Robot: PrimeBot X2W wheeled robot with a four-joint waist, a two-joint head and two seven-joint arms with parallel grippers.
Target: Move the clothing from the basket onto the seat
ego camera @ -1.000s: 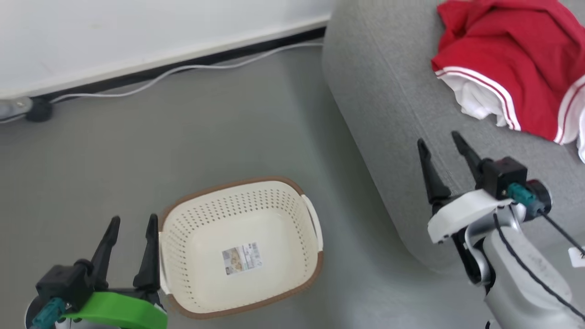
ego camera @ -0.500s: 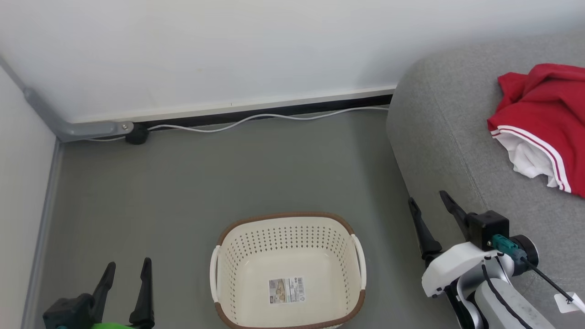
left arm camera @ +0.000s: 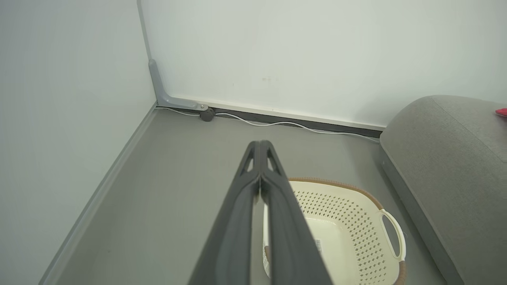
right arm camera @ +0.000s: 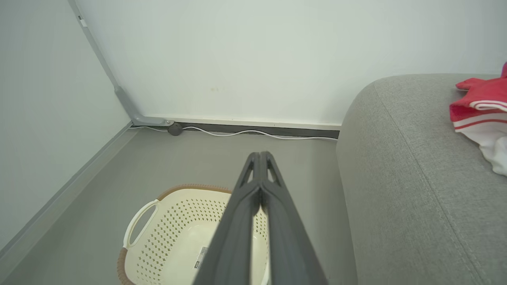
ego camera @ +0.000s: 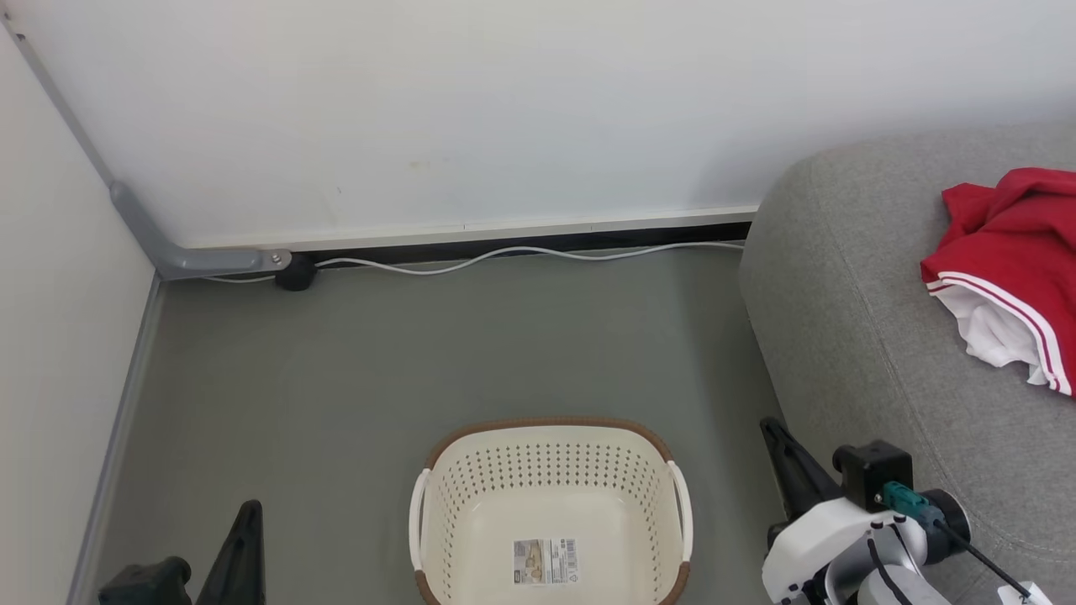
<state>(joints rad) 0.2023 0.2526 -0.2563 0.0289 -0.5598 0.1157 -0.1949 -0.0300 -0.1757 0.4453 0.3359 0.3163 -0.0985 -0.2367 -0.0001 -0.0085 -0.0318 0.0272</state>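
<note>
Status: the clothing lies crumpled on the seat, well apart from the basket. The basket stands on the floor with just its label sticker inside. I judge the transfer done.

Left gripper: fingers pressed together, holding nothing. Right gripper: same, closed on nothing.

Risks:
- The right gripper hangs just beside the seat's rounded end. A careless swing could scrape the upholstery or jog the garment.
- The basket sits between my arms, so a low move could knock it.

Orientation: the striped hem and white panel face the seat's rounded end. The red body runs off the head view's right edge, so I cannot tell the long axis.
</note>
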